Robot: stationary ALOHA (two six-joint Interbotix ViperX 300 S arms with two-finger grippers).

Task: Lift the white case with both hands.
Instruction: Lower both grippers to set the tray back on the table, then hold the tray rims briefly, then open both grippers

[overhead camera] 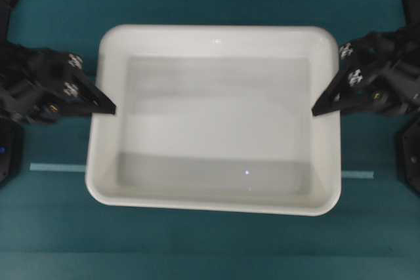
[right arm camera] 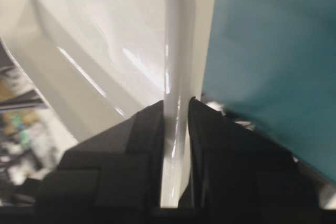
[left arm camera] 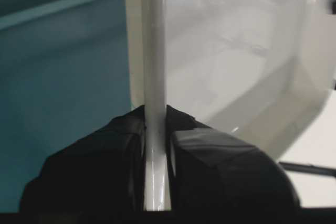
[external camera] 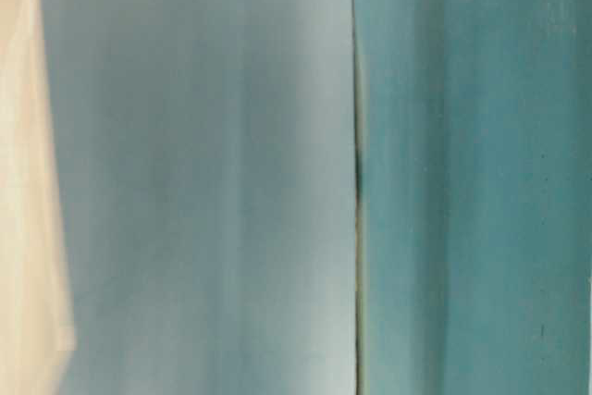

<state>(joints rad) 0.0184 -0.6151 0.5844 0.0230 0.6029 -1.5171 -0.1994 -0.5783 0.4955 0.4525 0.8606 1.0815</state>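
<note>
The left hand pinches the case at its left rim, the right hand its right rim, long axis spanning between them.

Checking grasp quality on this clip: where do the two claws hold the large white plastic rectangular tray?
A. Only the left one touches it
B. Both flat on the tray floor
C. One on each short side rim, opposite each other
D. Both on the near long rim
C: in the overhead view the left claw and right claw sit on opposite short sides of the large white plastic rectangular tray, and each wrist view shows the rim pinched between the black fingers.
</note>
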